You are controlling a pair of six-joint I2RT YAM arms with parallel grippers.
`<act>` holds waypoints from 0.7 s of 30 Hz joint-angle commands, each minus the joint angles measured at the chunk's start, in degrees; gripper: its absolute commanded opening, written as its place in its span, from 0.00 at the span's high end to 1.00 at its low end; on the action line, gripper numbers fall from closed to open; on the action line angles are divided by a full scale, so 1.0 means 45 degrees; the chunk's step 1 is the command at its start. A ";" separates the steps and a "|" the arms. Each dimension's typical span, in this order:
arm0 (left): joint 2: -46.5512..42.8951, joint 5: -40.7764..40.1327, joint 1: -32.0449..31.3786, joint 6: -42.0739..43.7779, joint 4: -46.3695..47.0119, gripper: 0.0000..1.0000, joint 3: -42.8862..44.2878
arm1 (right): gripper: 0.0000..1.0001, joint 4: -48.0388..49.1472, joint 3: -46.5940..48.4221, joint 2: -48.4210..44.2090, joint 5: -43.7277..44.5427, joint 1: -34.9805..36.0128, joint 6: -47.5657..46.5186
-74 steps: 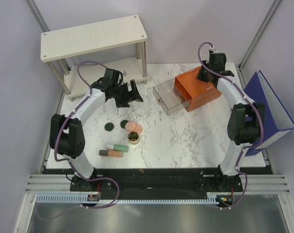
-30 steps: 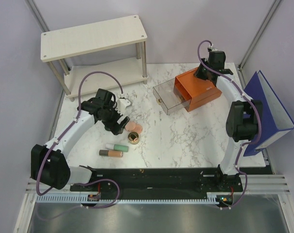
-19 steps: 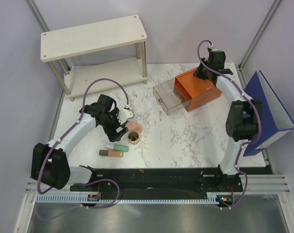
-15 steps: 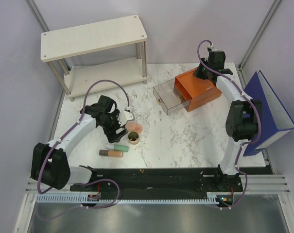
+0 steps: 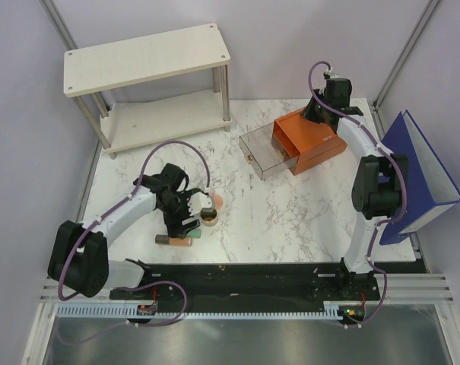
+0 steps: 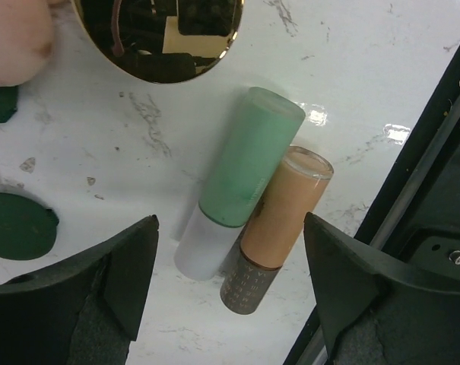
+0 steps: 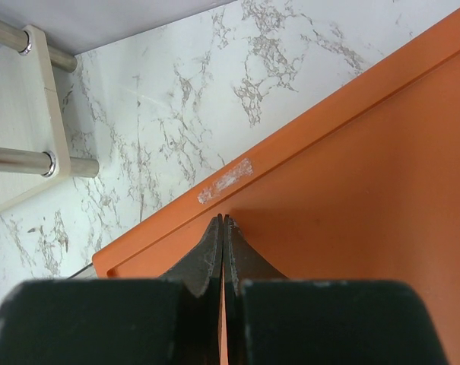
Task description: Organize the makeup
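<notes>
Makeup (image 5: 209,217) sits clustered at about 8 o'clock on the desk (image 5: 290,213). Our left hand (image 6: 230,262) hangs right over it, fingers (image 6: 131,266) spread apart with nothing gripped. Between them lie the mint-green tube (image 6: 249,160) and the tan tube (image 6: 279,220), touching along their sides. At 2 o'clock from the tubes is the gold-rimmed jar (image 6: 157,38), with a peach-pink disc (image 6: 17,38) just beside it and a dark green disc (image 6: 17,224) at 12 o'clock. Our right hand (image 7: 223,228) has its fingers together, tips on the orange drawer box (image 5: 309,141) at 1 o'clock.

We judge the main risk to be closing on both tubes at once. They are round and lie side by side, so one could squirt out and roll toward the desk's near edge, or the hand could nudge the jar.

Only the left wrist view shows the tubes touching; from above, the arm hides the green discs. Only the top view shows the clear drawer (image 5: 264,152) pulled out, well apart from the makeup.
</notes>
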 commanded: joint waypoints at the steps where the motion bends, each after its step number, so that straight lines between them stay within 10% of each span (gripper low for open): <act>1: 0.0145 -0.0312 -0.0171 0.0628 0.0474 0.19 -0.0258 | 1.00 -0.2727 -0.0650 0.1344 0.0377 0.0051 -0.0142; 21: 0.3074 -0.1563 -0.0620 -0.0446 0.2389 0.50 0.0874 | 1.00 -0.2727 -0.0220 0.1812 0.0397 0.0051 0.0034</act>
